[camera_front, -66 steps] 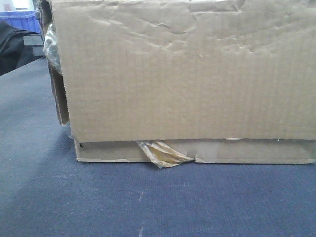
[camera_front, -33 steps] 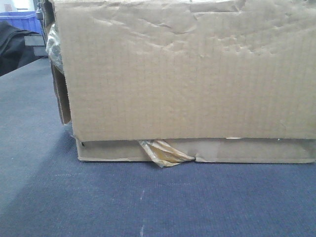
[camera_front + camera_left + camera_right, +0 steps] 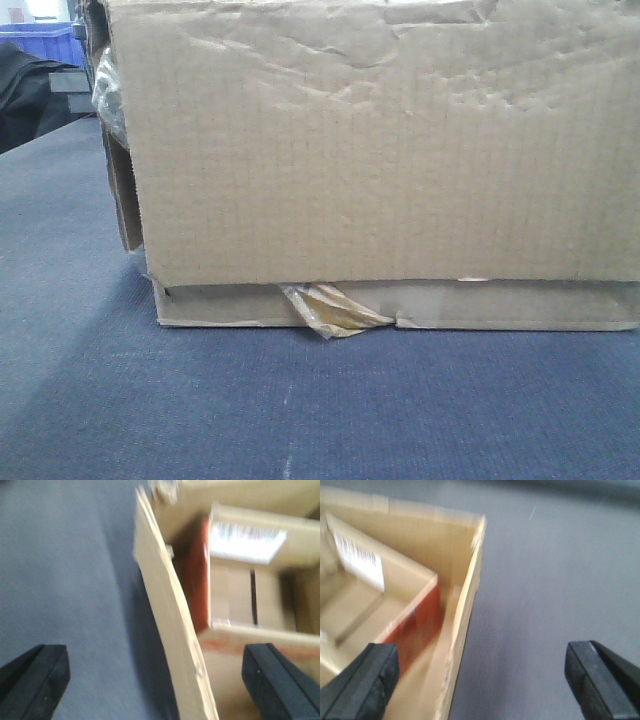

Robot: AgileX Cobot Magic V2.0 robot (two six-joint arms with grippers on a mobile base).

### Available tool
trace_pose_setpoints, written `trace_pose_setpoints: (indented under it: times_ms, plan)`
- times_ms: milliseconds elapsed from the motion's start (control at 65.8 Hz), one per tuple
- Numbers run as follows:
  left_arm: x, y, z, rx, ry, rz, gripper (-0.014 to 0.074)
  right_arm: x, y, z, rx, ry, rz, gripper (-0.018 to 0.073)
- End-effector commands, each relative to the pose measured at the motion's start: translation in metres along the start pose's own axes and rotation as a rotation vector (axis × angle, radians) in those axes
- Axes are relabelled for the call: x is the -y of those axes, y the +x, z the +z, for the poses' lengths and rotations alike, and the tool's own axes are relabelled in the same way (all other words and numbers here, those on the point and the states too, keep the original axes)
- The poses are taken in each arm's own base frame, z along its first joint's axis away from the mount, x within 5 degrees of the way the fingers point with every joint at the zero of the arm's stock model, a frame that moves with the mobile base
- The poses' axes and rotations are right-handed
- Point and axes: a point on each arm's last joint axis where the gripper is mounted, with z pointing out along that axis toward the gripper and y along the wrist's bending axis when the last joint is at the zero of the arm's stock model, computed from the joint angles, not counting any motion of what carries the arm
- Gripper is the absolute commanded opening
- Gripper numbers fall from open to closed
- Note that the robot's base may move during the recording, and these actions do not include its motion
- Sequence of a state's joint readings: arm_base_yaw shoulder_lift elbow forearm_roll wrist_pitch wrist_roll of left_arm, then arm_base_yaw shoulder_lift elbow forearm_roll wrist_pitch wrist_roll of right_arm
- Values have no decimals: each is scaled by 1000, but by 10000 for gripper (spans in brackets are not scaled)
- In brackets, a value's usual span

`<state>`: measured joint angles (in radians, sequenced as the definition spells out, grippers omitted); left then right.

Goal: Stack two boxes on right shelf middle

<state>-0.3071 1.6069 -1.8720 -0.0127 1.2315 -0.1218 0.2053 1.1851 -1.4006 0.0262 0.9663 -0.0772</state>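
A large open cardboard carton (image 3: pixel 380 150) stands on the blue-grey carpet and fills most of the front view. Inside it lies a smaller tan box with an orange-red side and a white label (image 3: pixel 240 595), also in the right wrist view (image 3: pixel 380 595). My left gripper (image 3: pixel 157 685) is open, its jaws astride the carton's left wall (image 3: pixel 170 630). My right gripper (image 3: pixel 485 680) is open, its jaws astride the carton's right wall (image 3: pixel 465 610). Neither holds anything. No shelf is in view.
Blue-grey carpet (image 3: pixel 300 410) lies all around the carton. A blue bin (image 3: pixel 45 40) and a dark object (image 3: pixel 30 95) sit at the far left. Torn tape (image 3: pixel 335 312) hangs at the carton's bottom edge.
The carton's left edge sits very slightly further right in the front view than one second ago. Otherwise nothing has visibly changed.
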Motion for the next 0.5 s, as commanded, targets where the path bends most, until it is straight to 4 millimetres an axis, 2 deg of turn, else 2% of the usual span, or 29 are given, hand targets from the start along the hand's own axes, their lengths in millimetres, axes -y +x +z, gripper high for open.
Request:
trace_pose_setpoints:
  times_ms: [0,137,258,487]
  plan:
    - [6,8,6,-30,30,6,601,-1,1,19,-120,-13,-23,570]
    - [19,24,24,-113,47,41,601,-2,7,49,-250,-30,-17,570]
    - [29,36,35,-166,60,70,601,-5,9,68,-305,-64,3,570]
    - [27,41,47,-174,29,28,601,-6,16,99,-389,-80,12,570]
